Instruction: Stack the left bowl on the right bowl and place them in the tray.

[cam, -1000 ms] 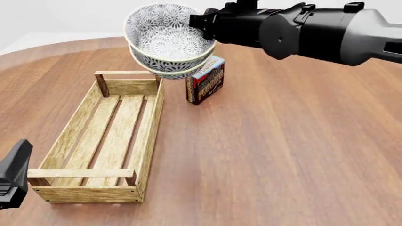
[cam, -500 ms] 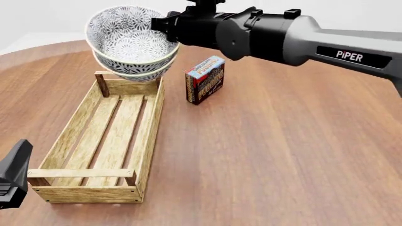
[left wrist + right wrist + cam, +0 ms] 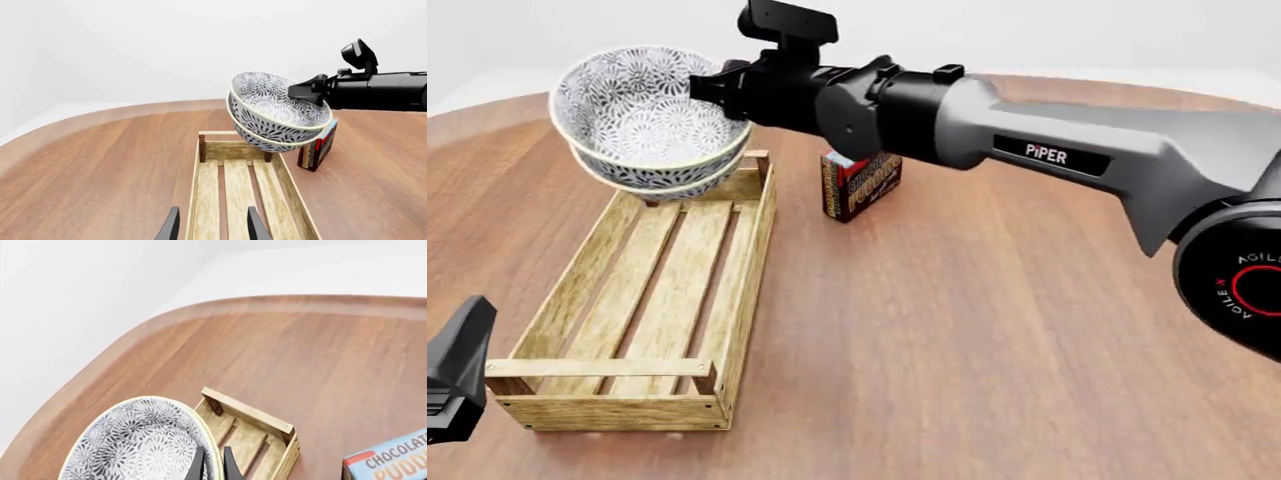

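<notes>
Right jaws [image 3: 723, 88] pinching stacked bowls [image 3: 647, 120] by the rim, tilted, above tray [image 3: 641, 310] lying lengthwise front-to-back; left jaws [image 3: 212, 226] parted, empty.

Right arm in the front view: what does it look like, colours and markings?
The right arm has a black tapered shell marked "PiPER" in white, a glossy black cylindrical wrist section, and a small black camera block on top. Its base joint at the frame's edge is black with "AGILEX" lettering and a red ring. The right gripper is black.
</notes>
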